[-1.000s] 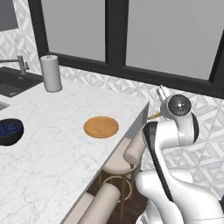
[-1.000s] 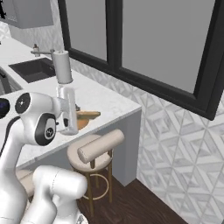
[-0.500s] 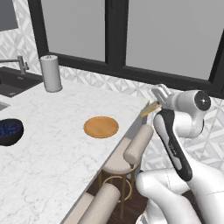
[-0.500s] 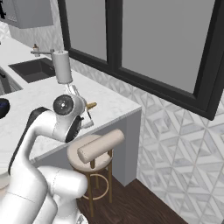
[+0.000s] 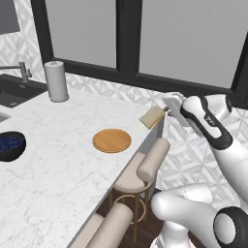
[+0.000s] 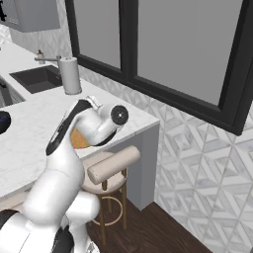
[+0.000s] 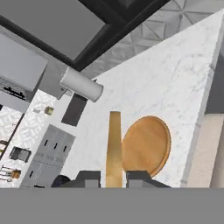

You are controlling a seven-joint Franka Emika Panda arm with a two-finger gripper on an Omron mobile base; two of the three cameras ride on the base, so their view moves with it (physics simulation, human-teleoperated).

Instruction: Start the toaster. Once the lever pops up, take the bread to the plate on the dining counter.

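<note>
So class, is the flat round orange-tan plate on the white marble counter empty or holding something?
Empty. The flat round orange-tan plate lies bare on the white marble counter; the small beige bread slice is clamped in the gripper, beside the counter's edge.

The dining counter (image 5: 58, 164), white marble with faint grey veins, is carrying three things, taken here relative to the plate (image 5: 112, 140). The plate is lying flat near the counter's overhanging edge, above the stools; the grey paper-towel roll (image 5: 56, 81) is standing upright well beyond it toward the window wall, beside the sink. The dark bowl of blue berries (image 5: 9, 145) is sitting well apart from the plate, on its far side from the edge.
</note>
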